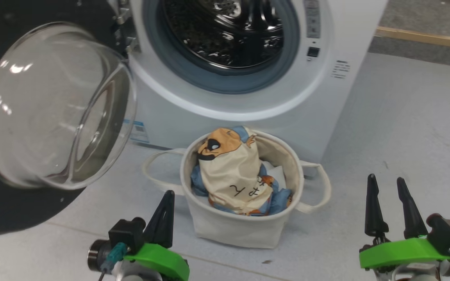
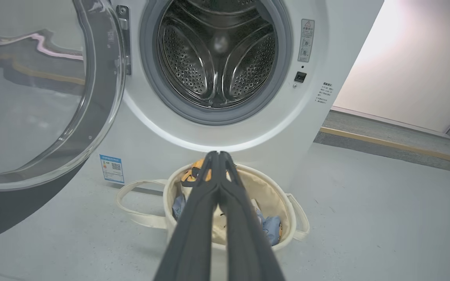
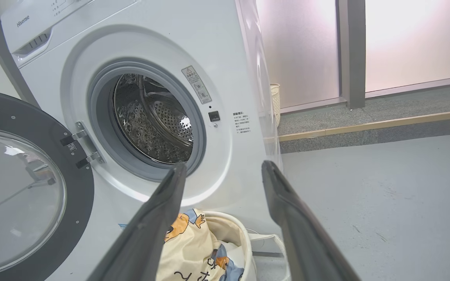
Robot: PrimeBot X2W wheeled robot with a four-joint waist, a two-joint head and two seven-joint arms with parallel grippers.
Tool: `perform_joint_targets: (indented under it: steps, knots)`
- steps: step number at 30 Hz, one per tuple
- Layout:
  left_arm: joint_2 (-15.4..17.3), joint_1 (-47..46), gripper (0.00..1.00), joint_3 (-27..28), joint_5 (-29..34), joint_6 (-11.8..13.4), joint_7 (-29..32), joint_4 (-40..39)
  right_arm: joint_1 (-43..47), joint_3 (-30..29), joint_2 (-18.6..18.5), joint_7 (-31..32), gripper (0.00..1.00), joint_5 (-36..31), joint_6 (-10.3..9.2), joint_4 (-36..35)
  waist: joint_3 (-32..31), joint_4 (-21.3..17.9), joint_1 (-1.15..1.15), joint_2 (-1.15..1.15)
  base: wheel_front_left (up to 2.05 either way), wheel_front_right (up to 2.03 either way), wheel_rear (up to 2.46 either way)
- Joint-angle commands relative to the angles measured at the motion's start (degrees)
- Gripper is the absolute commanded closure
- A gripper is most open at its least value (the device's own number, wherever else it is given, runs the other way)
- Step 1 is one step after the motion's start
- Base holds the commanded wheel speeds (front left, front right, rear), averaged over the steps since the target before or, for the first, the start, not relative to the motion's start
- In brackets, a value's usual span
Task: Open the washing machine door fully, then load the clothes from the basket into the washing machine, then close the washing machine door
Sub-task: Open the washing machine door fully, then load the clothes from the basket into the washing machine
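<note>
The white washing machine [image 1: 248, 101] stands ahead with its steel drum [image 2: 217, 54] bare. The washing machine door [image 1: 49, 109], black-rimmed with a clear glass bowl, is swung wide out to the left. On the floor before the machine sits the basket [image 1: 240, 230], off-white canvas, with the clothes [image 1: 233, 175] inside: a cream bear garment on top of light blue ones. My left gripper [image 1: 168, 194] is shut and empty, low at the basket's left front. My right gripper [image 1: 387, 180] stands open and empty, to the basket's right. The clothes [image 3: 193, 249] also show in the right wrist view.
Grey floor [image 1: 404, 128] spreads to the right of the machine. A raised step with a wooden edge [image 1: 424, 37] runs along the back right. A small pale woven bin [image 3: 275, 101] stands behind the machine by the frosted wall.
</note>
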Motion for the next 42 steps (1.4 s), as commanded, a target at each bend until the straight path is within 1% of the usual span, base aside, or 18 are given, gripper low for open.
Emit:
perform_joint_targets:
  steps: [1,2,3,4,8,11,14,20,26,28,31,36,42]
  knots:
    - [0.8,-1.1,1.00,1.5,-0.2,-0.2,-0.3,-2.9,-0.1,1.5,-0.1,-0.7,0.00,-0.3,0.00,-2.4,0.0,-1.8,0.00,0.00,0.00,0.00,0.00]
    - [0.8,-0.8,0.82,1.5,-0.1,-0.1,-0.3,-3.5,0.0,1.4,-0.1,-0.7,0.00,-0.2,0.00,-2.4,0.0,-2.2,0.00,0.00,0.00,0.00,0.00]
    - [0.8,-0.5,0.19,1.5,-0.1,-0.1,-0.3,-3.8,0.1,1.3,-0.1,-0.7,0.00,-0.6,0.00,-2.3,0.1,-2.6,0.00,0.00,0.00,0.00,0.00]
    - [0.8,-0.3,0.02,1.6,-0.1,0.0,-0.3,-4.1,0.1,1.4,-0.1,-0.7,0.00,-1.4,0.00,-2.0,0.2,-3.0,0.00,0.00,0.00,0.00,0.00]
    - [0.8,0.3,0.00,1.3,0.3,0.4,-0.3,-3.9,0.3,1.4,-0.1,-0.7,0.00,-2.1,0.00,-1.5,0.3,-3.9,0.00,0.00,0.00,0.00,0.00]
    - [0.8,0.6,0.00,1.4,-1.8,0.5,-0.3,-2.9,0.4,0.7,-0.1,-0.7,0.00,-2.3,0.00,-0.6,0.4,-4.5,0.00,0.00,0.00,0.00,0.00]
    - [0.8,0.5,0.00,0.4,-0.6,0.7,-0.3,-1.5,0.3,0.6,-0.1,-0.7,0.00,-2.4,0.00,0.2,0.5,-4.8,0.00,0.00,0.00,0.00,0.00]
    - [0.8,0.2,0.00,0.4,0.1,2.7,-0.3,-1.8,0.1,0.8,-0.1,-0.7,0.00,-2.6,0.00,0.5,0.8,-4.8,0.00,0.00,0.00,0.00,0.00]
    - [0.8,0.2,0.00,-0.5,0.5,3.4,-0.3,-3.0,-0.1,1.1,-0.1,-0.7,0.00,-2.8,0.00,0.7,1.3,-4.3,0.00,0.00,0.00,0.00,0.00]
    - [0.8,0.2,0.00,-0.9,0.5,3.0,-0.3,-3.2,-0.1,1.2,-0.1,-0.7,0.00,-2.8,0.00,0.9,1.3,-4.2,0.00,0.00,0.00,0.00,0.00]
    - [0.8,0.4,0.00,-1.7,0.4,1.8,-0.3,-2.6,-0.1,1.4,-0.1,-0.7,0.00,-2.9,0.00,1.3,1.2,-4.0,0.00,0.00,0.00,0.00,0.00]
    - [0.8,0.5,0.00,-2.0,-2.2,-0.3,-0.3,-1.4,0.0,1.8,-0.1,-0.7,0.00,-2.6,0.00,1.9,0.9,-3.9,0.00,0.00,0.22,-0.10,-0.12]
    - [0.8,-0.2,0.00,-2.1,-2.0,-0.5,-0.3,-0.9,0.0,2.1,-0.1,-0.7,0.00,-2.3,0.00,2.2,1.0,-3.9,0.00,0.00,0.80,-0.97,0.17]
